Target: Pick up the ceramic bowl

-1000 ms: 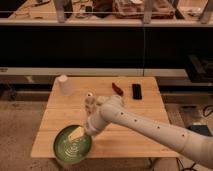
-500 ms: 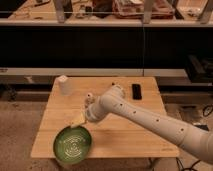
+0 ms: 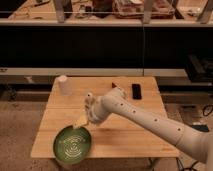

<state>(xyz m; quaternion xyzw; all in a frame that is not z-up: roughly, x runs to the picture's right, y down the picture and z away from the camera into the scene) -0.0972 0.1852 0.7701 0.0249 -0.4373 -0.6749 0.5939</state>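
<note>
The gripper sits at the upper rim of the green ceramic bowl; its grip cannot be told. The bowl lies at its 7 o'clock, on the wooden table's front-left corner. A white cup stands at 11 o'clock and a black slab at 2 o'clock, both well apart.

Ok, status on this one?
Gripper at far rim of bowl. Bowl at near corner of table. Cup stands apart, nothing in the way.
</note>
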